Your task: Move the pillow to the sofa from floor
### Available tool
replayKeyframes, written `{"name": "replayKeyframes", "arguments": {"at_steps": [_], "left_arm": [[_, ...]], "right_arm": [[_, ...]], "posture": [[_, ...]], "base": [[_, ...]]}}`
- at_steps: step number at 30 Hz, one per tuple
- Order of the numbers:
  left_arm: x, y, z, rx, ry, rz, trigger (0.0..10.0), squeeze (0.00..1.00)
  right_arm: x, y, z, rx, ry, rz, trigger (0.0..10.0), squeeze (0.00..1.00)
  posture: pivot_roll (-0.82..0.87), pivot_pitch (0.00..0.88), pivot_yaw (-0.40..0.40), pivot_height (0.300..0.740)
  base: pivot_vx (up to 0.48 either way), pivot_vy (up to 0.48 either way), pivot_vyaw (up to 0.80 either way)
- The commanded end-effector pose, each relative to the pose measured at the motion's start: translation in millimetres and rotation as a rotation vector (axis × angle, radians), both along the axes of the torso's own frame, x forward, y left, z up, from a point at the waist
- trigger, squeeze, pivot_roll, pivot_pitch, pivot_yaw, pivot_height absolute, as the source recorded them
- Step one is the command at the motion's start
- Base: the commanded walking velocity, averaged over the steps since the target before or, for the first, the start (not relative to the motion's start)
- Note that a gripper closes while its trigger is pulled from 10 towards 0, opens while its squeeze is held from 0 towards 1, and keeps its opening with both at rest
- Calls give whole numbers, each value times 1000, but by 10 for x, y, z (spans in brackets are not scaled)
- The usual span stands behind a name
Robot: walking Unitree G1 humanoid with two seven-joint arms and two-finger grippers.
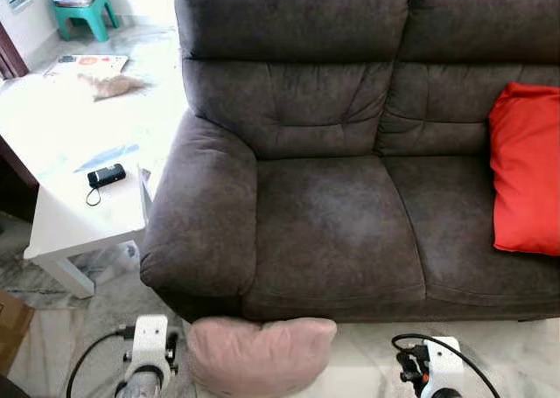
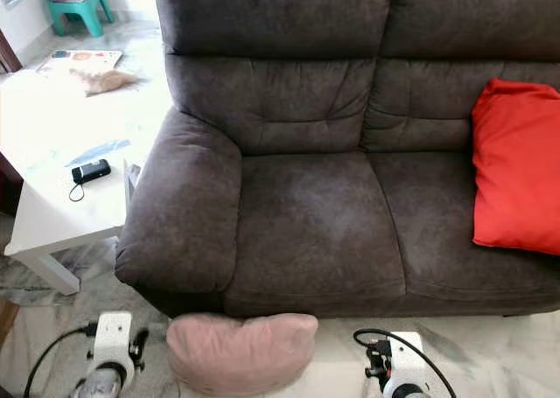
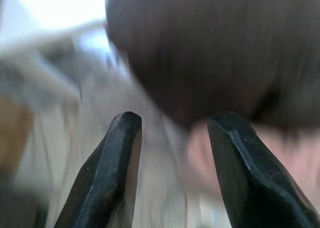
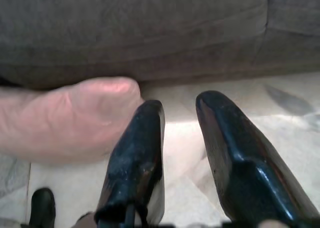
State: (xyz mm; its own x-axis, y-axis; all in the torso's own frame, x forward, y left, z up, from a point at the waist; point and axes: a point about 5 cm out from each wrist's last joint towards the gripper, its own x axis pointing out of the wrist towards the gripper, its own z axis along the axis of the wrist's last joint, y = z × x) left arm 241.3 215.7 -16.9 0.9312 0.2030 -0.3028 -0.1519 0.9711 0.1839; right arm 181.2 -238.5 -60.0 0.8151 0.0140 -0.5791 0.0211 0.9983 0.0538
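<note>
Pink pillow [image 1: 261, 354] lay on the floor [image 1: 367, 363] against the sofa's [image 1: 341, 232] front edge, unlifted. Left pincer [image 3: 172, 138] and right pincer [image 4: 177, 123] flanked it, fingers apart, holding nothing; the whole move remained.

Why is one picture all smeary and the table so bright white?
Left wrist view: motion blur smears the sofa and pink pillow; the fingers stay sharp. Left eye view: daylight glare washes out the white table. Right wrist view: fairly sharp.
</note>
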Motion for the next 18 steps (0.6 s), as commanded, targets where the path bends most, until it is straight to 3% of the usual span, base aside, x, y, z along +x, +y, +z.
{"name": "replayKeyframes", "arguments": {"at_steps": [1,4,6,7,8,9,10,15,18], "left_arm": [[23,10,72,16,-56,5,10000,0],[117,-80,268,85,-179,-75,10000,0],[132,-96,338,87,-225,-78,10000,0],[138,-101,406,90,-267,-72,10000,0],[138,-101,406,90,-267,-72,10000,0],[130,-108,455,97,-296,-71,10000,0],[126,-120,488,98,-314,-74,10000,0],[92,-173,622,112,-371,-95,10000,0],[79,-155,661,119,-387,-83,10000,0]], "right_arm": [[-21,-29,17,6,-31,-19,10000,0],[-19,-36,48,17,-85,-40,10000,0],[-21,-43,63,25,-111,-58,10000,0],[397,206,306,-9,-295,-9,10000,0],[397,206,306,-9,-295,-9,10000,0],[761,463,604,33,-474,10,10000,0],[867,524,741,41,-546,15,10000,0],[983,554,987,18,-679,38,10000,0],[990,539,1017,12,-693,40,10000,0]], "posture": [[8,63,-49,740],[11,53,-50,740],[13,48,-49,740],[13,41,-50,740],[13,41,-50,740],[11,32,-49,740],[8,25,-49,740],[4,8,-54,740],[5,7,-54,740]], "base": [[0,0,0],[0,0,0],[0,0,0],[0,0,0],[0,0,0],[0,0,0],[0,0,0],[0,0,0],[0,0,0]]}}
